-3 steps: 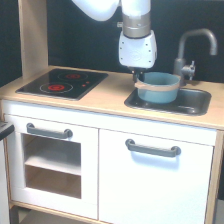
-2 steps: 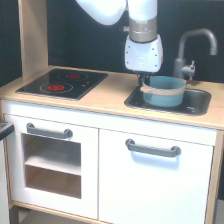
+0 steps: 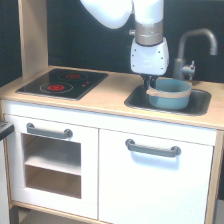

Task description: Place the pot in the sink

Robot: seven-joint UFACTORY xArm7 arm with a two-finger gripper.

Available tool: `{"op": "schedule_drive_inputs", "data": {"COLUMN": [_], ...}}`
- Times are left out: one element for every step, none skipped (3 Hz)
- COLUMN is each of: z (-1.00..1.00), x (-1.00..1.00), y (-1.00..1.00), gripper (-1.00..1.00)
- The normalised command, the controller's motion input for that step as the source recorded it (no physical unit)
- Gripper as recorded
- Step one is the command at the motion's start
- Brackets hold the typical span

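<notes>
At the front of the toy kitchen are a white cupboard door with a grey bar handle (image 3: 152,148) and, toward the exterior view's left, a white oven front with its own grey handle (image 3: 49,132) over an open shelf. On top lies the light wood countertop (image 3: 107,97). Near its left edge sits the flat black stovetop with red rings (image 3: 62,83). Near the right edge the dark grey rectangular metal sink (image 3: 200,104) is set down into the wood. The small round light blue-grey pot with a tan rim (image 3: 170,93) hangs over the sink, not yet set down in it. The arm's dark gripper (image 3: 150,83) hangs down from the white arm, right at the pot's left rim; it grips the rim. Behind the sink, at the back right corner, stands a curved grey tap (image 3: 192,50).
</notes>
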Motion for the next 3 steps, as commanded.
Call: {"op": "schedule_drive_inputs", "data": {"z": [-0.31, -0.21, 0.21], "x": [-0.09, -0.11, -0.04], "y": [0.16, 0.02, -0.10], "gripper": [0.24, 0.69, 0.98]}}
